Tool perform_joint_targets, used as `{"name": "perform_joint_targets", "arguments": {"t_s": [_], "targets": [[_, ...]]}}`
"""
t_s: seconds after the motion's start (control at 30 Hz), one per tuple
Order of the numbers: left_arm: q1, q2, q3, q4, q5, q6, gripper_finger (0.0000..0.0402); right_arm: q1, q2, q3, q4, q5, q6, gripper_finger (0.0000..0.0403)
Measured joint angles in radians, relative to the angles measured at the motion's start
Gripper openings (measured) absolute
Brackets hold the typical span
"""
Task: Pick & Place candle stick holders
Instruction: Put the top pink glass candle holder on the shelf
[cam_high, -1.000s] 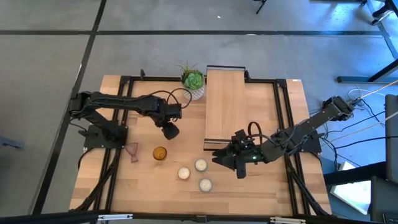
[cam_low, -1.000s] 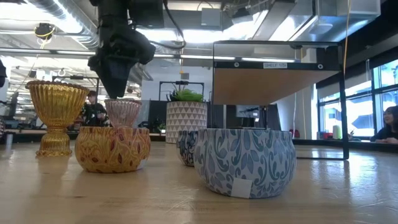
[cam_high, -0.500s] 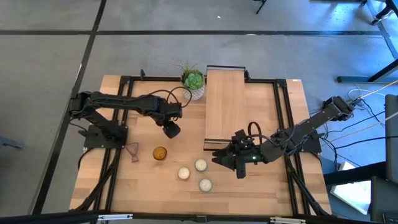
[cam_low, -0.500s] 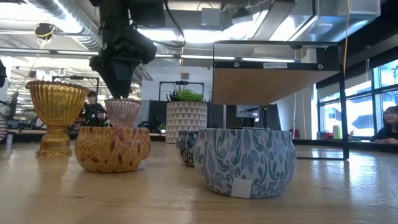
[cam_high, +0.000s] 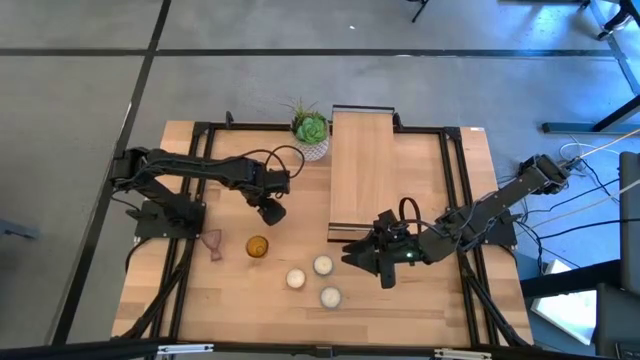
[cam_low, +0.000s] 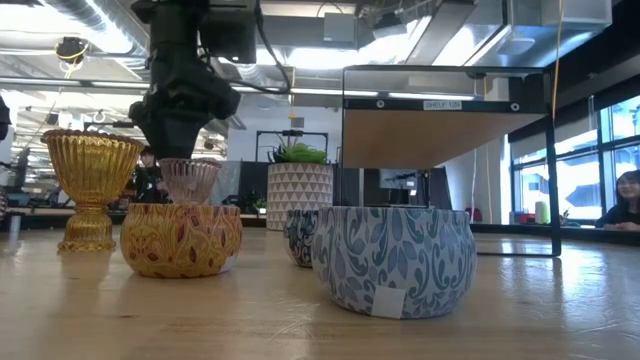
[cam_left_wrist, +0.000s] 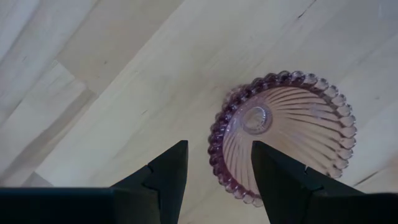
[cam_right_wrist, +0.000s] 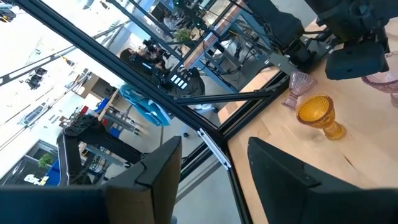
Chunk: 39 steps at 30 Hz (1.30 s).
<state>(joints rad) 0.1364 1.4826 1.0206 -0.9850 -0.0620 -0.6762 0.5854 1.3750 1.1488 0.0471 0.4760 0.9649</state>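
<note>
right pincer (cam_right_wrist: 208, 168): fingers apart, holding nothing | counter (cam_right_wrist: 298, 155): amber holder (cam_right_wrist: 318, 114) upright, pink holder (cam_right_wrist: 297, 86) just behind near black frame | left pincer (cam_right_wrist: 354, 59): over another pink rim (cam_right_wrist: 387, 82)

Grey floor (cam_high: 400, 90) surrounds the table, dark seams crossing it; windows (cam_low: 600, 150) at three o'clock, ceiling lights (cam_low: 330, 55) at twelve.

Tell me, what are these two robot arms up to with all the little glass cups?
The left gripper hangs open right above a pink candle stick holder, with nothing in its fingers yet. A second pink holder lies on its side and an amber holder stands nearby on the wooden table, beside three patterned candle tins. The right gripper waits, open and empty, near a raised wooden shelf.
</note>
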Motion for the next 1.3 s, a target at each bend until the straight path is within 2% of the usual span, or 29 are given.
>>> {"name": "perform_joint_targets", "arguments": {"t_s": [0.17,0.7,1.3], "targets": [[0.000,0.000,0.000,0.023,0.000,-0.001,0.0161,0.000,0.000,0.000,0.000,0.001,0.000,0.0188],[0.003,0.000,0.000,0.023,-0.026,0.018,0.0080,0.005,0.015,0.000,0.001,0.003,0.019,0.0188],[0.003,0.005,0.000,0.045,-0.027,0.036,0.0067,0.005,0.016,0.000,-0.006,0.003,0.023,0.0188]]}}
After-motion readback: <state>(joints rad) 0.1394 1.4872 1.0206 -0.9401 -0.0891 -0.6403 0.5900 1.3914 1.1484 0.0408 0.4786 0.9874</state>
